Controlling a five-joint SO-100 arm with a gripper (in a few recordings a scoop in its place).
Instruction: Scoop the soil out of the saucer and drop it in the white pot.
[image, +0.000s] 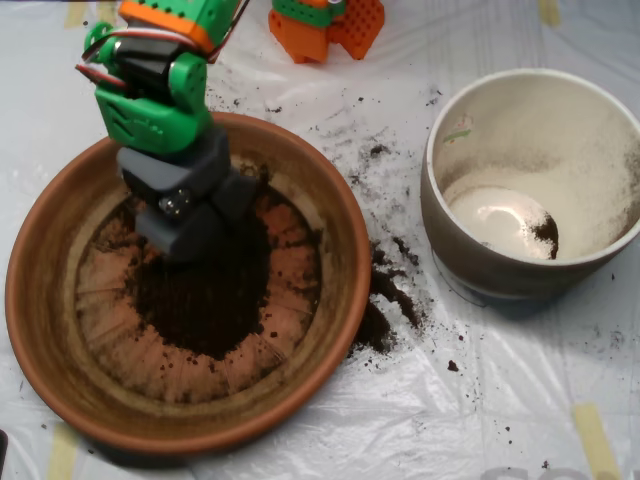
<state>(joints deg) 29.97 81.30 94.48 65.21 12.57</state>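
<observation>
Scoop: the scoop (195, 225) is down inside the saucer (45, 290), at the upper left edge of the soil (215, 300); its shells look closed together, perhaps on some soil, but from above I cannot tell this surely
Soil: a dark heap in the middle of the saucer, lying just below and right of the scoop; some crumbs are spilled on the plastic sheet (480, 400)
Pot: the pot (470, 255) stands well apart to the right of the saucer; a small soil bit is inside
Path: a loaded scoop must rise, then travel right over the rim
</observation>
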